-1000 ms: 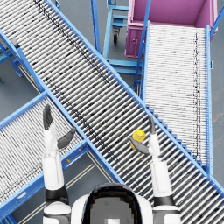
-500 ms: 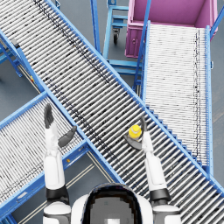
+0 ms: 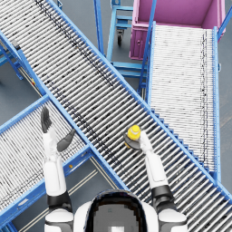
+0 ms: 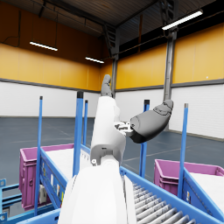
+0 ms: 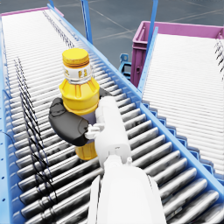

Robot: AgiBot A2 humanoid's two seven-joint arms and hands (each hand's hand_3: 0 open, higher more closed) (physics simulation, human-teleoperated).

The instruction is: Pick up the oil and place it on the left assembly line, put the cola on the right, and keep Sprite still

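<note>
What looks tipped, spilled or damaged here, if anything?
Nothing stands out. The oil bottle is upright with its cap on, held in the right hand over the middle roller line, and no spill shows on the rollers.

Smooth white arms [image 3: 53, 170] end in a dark left robot hand [image 4: 131, 124] and dark right robot hand [image 5: 70, 124].

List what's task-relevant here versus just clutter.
Job: yellow plastic oil bottle, gripped by the right hand; blue-framed left roller line, its destination; right roller line, for cola.
Background: long diagonal roller conveyor under the bottle; magenta plastic bin; empty left hand.
</note>
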